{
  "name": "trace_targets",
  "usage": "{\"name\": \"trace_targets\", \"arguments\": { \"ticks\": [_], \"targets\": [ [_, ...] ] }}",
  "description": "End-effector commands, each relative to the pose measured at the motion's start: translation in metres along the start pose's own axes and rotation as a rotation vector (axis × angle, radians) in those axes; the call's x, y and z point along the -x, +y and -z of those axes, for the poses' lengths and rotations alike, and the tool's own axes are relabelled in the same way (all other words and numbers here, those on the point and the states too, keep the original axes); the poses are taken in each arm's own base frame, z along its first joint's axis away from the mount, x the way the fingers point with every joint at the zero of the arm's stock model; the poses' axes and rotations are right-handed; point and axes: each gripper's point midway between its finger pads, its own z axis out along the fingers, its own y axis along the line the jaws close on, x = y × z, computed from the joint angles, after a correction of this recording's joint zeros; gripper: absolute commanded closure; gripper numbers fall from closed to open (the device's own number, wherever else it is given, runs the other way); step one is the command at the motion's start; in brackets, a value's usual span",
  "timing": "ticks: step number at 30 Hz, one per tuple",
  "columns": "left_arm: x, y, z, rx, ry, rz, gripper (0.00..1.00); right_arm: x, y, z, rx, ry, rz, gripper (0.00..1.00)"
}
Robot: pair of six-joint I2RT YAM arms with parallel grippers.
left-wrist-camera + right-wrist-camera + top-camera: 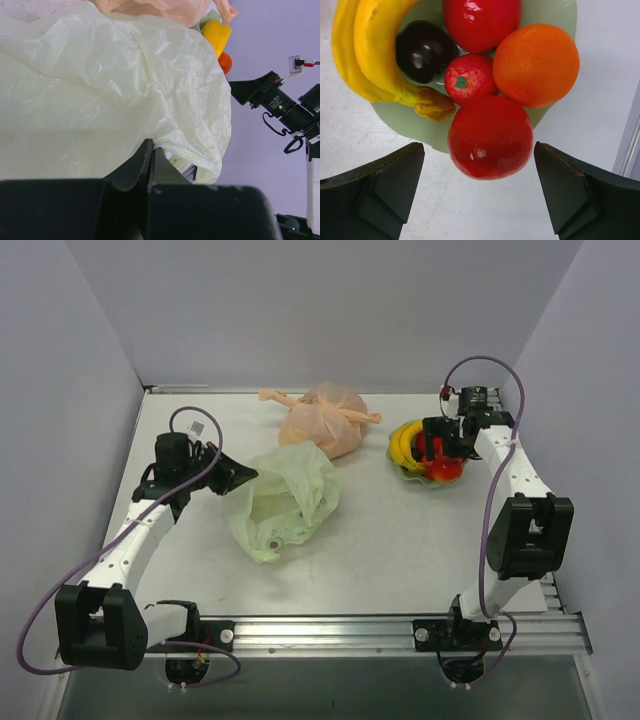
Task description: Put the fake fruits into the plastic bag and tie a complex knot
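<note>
**Above the fruit dish, right pincer stands wide for a first pick**

At the right rear of the table [400, 550], the fake fruits [425, 452] all sit heaped in a pale green dish [405, 125]: a bunch of bananas [375, 50], 3 red ones, 1 orange [536, 65] and 1 dark fruit [424, 50]. None shows inside the plastic bag [285, 495], which lies slumped near the table's middle, left of the dish and well apart from it. A small round mark low in the bag is too unclear to name. A knotted peach bag [325, 420] rests behind it. By these views the loading has not begun, and every fruit, plus the knot, is left to do.

The right gripper [479, 150] hangs over the dish's near edge with its jaws released and wide, holding nothing. The nearest red fruit [490, 125] lies between the 2 fingers, just beyond their tips and touching neither. The orange sits just behind it to the right, the bananas to the left.

The left gripper [150, 150] is clenched at the bag's left rim. Its wrist view shows film gathered right at the closed fingertips, so it seems to be pinching the edge. The likely step in hand is a grasp on that nearest red fruit.
</note>
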Motion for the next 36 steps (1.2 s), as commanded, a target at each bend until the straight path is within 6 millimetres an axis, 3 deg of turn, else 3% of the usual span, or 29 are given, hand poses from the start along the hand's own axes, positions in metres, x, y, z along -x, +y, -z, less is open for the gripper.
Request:
{"name": "trace_targets", "arguments": {
  "ticks": [1, 9, 13, 19, 21, 25, 30, 36],
  "targets": [
    [0.006, -0.017, 0.004, -0.057, -0.037, -0.040, 1.00, -0.010, -0.015, -0.004, -0.063, 0.040, -0.017, 0.02],
    [0.005, -0.015, 0.003, -0.047, -0.041, -0.026, 1.00, -0.028, -0.016, -0.019, -0.066, 0.107, -0.017, 0.03],
    [0.007, -0.015, 0.003, -0.047, -0.046, -0.021, 1.00, -0.035, -0.009, -0.020, -0.033, 0.129, -0.020, 0.10],
    [0.006, -0.011, 0.002, -0.039, -0.049, -0.014, 1.00, -0.033, -0.005, -0.009, 0.004, 0.126, -0.022, 0.34],
    [0.007, -0.010, 0.002, -0.035, -0.050, -0.011, 1.00, -0.031, -0.005, -0.003, 0.011, 0.122, -0.031, 0.46],
    [0.006, -0.008, 0.002, -0.031, -0.043, -0.001, 1.00, -0.019, 0.008, 0.022, 0.092, 0.060, -0.035, 0.51],
    [0.005, -0.006, -0.001, -0.026, -0.033, 0.023, 1.00, 0.003, 0.070, 0.087, 0.335, -0.111, 0.039, 0.51],
    [0.007, -0.004, -0.004, -0.029, -0.024, 0.047, 1.00, -0.003, 0.181, 0.174, 0.705, -0.263, 0.261, 0.50]
  ]
}}
